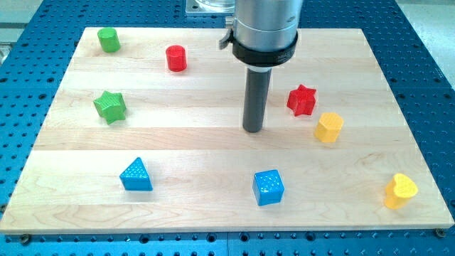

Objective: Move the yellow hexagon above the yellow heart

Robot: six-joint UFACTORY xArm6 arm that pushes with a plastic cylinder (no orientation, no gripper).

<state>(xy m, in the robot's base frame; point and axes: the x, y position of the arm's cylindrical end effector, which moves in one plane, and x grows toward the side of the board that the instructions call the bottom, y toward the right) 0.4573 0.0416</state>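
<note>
The yellow hexagon point(328, 127) lies on the wooden board at the view's right, just below and right of a red star point(301, 100). The yellow heart point(400, 190) lies near the board's lower right corner. My tip point(252, 130) rests on the board near the middle, well to the left of the yellow hexagon and apart from it. It touches no block.
A green cylinder point(109, 40) sits at the top left, a red cylinder point(176, 58) right of it, a green star point(110, 107) at the left. A blue triangle point(136, 175) and a blue cube point(268, 187) lie near the bottom. The board's edge point(227, 230) meets a blue perforated table.
</note>
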